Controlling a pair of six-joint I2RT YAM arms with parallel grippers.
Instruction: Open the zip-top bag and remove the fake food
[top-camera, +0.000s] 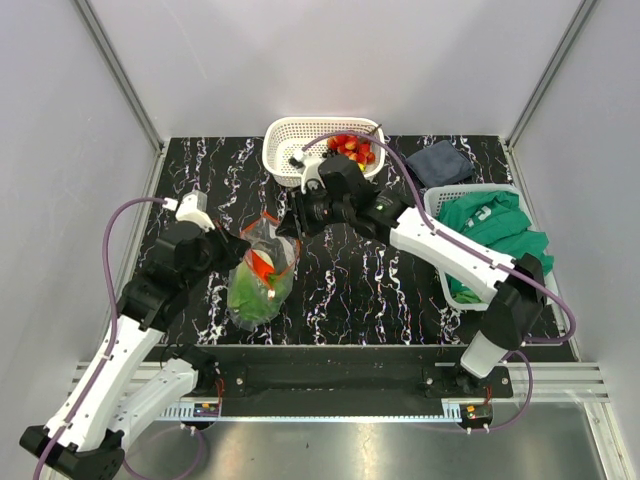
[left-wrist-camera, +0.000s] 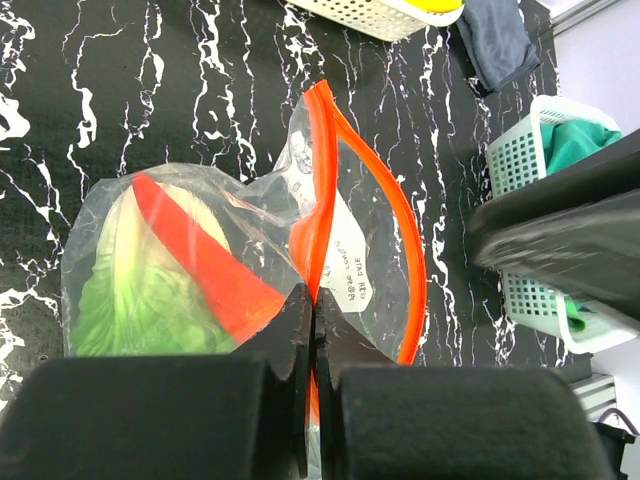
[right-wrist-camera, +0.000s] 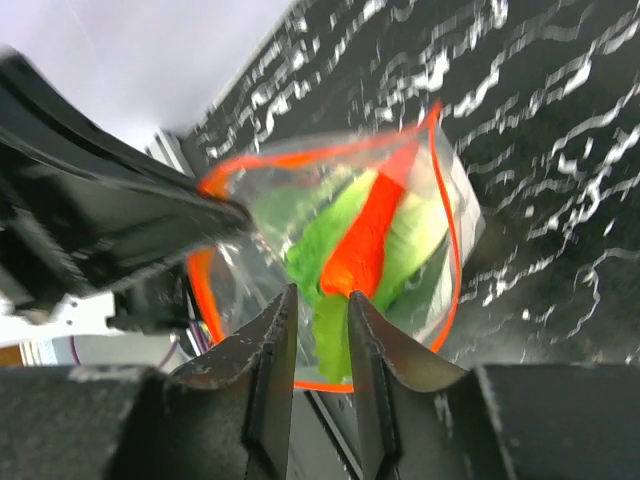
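Bag (top-camera: 262, 275): clear plastic with an orange zip rim (left-wrist-camera: 335, 170), held up off the table (top-camera: 380, 290) left of centre in the top view.

Status, as I judge it:
- Zip: the two orange tracks stand apart in a loop, so I count the mouth as open.
- Already out: strawberries (top-camera: 352, 150) sit in the white basket (top-camera: 285, 135) at upper centre. A yellow piece shows at that basket's edge in the left wrist view; probably the banana.
- Left to remove: lettuce (left-wrist-camera: 140, 300) and pepper (left-wrist-camera: 210, 270), both inside the bag, the pepper lying across the lettuce.

Left gripper (left-wrist-camera: 312, 305): pinched tight on the orange rim at the near side of the mouth, holding the bag. The arm comes up from the lower left of the top view, wrist turned inward toward the bag.

Right gripper (right-wrist-camera: 320, 295): jaws narrow, a slit between them, aimed into the open mouth with pepper and lettuce straight ahead. I cannot tell whether they have caught film or food. The arm stretches diagonally from lower right to centre, wrist dipped at the bag's upper edge.
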